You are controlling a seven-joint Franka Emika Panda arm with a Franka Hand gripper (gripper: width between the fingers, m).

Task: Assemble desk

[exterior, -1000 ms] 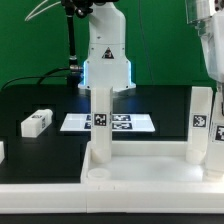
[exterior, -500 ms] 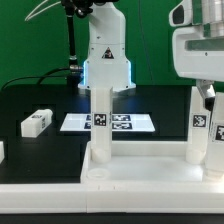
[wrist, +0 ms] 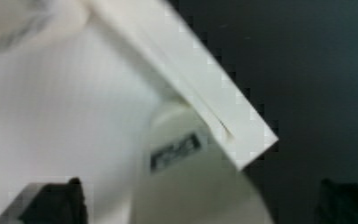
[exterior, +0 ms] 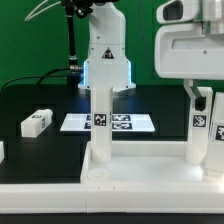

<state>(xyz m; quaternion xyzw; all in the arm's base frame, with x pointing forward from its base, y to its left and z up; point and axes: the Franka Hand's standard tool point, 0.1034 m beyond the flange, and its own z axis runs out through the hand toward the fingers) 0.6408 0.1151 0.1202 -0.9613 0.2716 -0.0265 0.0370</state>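
The white desk tabletop point(exterior: 130, 180) lies along the front of the exterior view. Three white tagged legs stand upright in it, one near the middle point(exterior: 100, 125) and two on the exterior view's right point(exterior: 201, 135). My gripper point(exterior: 203, 98) hangs just over the top of one of the right legs, open. In the wrist view the gripper point(wrist: 201, 205) shows its dark fingers point(wrist: 51, 205) wide apart, with the leg's tagged top point(wrist: 194, 165) between them, untouched, and the tabletop's rim point(wrist: 176, 70) beyond. A loose leg point(exterior: 36, 122) lies on the black table at the left.
The marker board point(exterior: 135, 123) lies flat behind the tabletop. The robot's base point(exterior: 107, 60) stands at the back centre. Another white piece point(exterior: 2, 150) shows at the exterior view's left edge. A green wall is behind.
My gripper and wrist have turned in place over one of the right legs. The legs and tabletop have not moved.
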